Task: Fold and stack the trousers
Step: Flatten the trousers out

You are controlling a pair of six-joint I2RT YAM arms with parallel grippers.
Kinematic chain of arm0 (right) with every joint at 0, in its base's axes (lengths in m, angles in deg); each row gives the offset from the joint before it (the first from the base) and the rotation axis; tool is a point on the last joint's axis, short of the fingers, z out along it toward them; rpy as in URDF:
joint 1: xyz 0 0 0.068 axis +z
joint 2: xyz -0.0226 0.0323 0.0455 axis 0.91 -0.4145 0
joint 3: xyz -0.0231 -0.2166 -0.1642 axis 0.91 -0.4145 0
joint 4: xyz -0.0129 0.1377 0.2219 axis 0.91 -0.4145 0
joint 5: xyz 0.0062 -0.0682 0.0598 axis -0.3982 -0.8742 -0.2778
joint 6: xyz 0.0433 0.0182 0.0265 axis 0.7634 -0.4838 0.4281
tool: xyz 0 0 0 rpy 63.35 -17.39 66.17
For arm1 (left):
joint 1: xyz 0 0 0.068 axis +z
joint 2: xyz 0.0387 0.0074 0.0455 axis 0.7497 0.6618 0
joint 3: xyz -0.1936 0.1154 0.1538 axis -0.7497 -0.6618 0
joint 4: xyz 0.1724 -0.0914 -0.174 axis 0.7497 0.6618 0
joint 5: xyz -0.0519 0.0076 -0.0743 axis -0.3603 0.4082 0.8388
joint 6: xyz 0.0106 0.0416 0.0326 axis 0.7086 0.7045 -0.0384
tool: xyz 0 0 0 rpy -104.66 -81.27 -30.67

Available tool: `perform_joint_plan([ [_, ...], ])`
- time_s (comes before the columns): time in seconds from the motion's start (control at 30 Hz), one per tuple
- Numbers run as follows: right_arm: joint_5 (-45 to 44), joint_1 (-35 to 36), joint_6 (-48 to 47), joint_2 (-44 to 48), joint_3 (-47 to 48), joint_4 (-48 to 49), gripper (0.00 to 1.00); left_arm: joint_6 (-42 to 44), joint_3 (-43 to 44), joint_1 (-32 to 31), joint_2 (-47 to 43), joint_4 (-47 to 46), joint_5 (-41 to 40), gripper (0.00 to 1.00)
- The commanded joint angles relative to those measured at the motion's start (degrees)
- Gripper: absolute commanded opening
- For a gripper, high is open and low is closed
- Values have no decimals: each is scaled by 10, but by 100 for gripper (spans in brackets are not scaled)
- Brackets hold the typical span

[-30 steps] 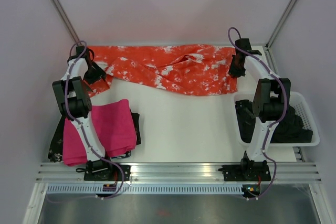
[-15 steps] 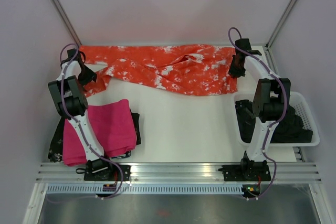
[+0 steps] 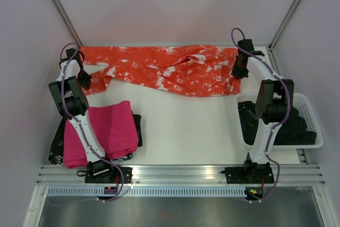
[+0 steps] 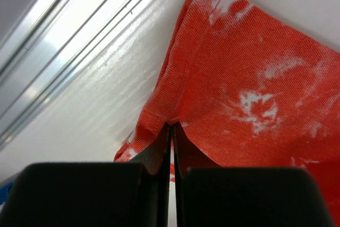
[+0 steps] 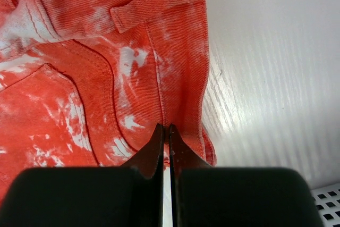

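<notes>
Leftward went the left gripper (image 3: 81,74) over the last second, drawn out toward 9 o'clock in the top view, and it had only just closed on the leg end of the trousers (image 3: 170,70), which still lay bent at the far side of the table (image 3: 186,126). Over that second the right gripper (image 3: 239,70) did not shift.

The left fingers were pressed together with only a hairline slit between them, pinching the stitched hem at a leg corner. The right fingers were closed the same way on the waist edge, just below a belt loop. Both looked like firm holds on the fabric, not bare closures.

The trousers sat at 12 o'clock on the table, close to the pink cloth (image 3: 106,131) at 8 o'clock and the basket (image 3: 313,131) at 4 o'clock, which held a dark garment (image 3: 287,126). Their long axis ran from 9 o'clock to 3 o'clock, legs at the 9 o'clock end and waist at the 3 o'clock end. Ridges remained near the middle, toward 1 o'clock.

Each gripper was at its own end of that axis, the cloth stretching away from the left one toward 3 o'clock and from the right one toward 9 o'clock. By my reading the spreading was nearly done and no fold had been made yet; a fold would likely carry one end along this axis onto the other, the left arm being nearer the hems
</notes>
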Motion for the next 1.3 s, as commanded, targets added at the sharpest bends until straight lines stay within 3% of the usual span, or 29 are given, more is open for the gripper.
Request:
perform_joint_plan([
  [0.0,-12,-27,1,13,32,3,0,49,25,1,17,-20,-46,2],
  [0.27,-18,-55,-23,20,97,-10,0,147,49,0,-84,-97,-55,2],
  [0.53,-28,-84,-44,20,108,-37,0,210,31,0,-118,-133,-54,2],
  [0.8,-52,-110,-51,2,100,-110,0,209,-23,-4,-142,-132,-29,2],
  [0.93,-31,-134,-69,-3,147,-122,2,207,-46,-5,-162,-134,-19,2],
  [1.0,20,-140,-87,-16,190,-125,11,202,-64,-5,-172,-137,13,5],
  [1.03,42,-140,-91,-23,206,-131,32,199,-71,-6,-182,-139,33,13],
  [1.07,70,-139,-97,-34,219,-134,46,196,-79,-5,-186,-144,40,23],
  [1.1,118,-138,-104,-39,249,-135,59,185,-87,-6,-190,-152,42,46],
  [1.13,135,-130,-107,-41,260,-130,75,178,-86,-6,-192,-154,47,59],
  [1.2,168,-123,-109,-44,305,-125,86,157,-56,-7,-191,-155,66,75],
  [1.27,208,-112,-105,-52,331,-112,90,149,-22,-8,-181,-148,100,77],
])
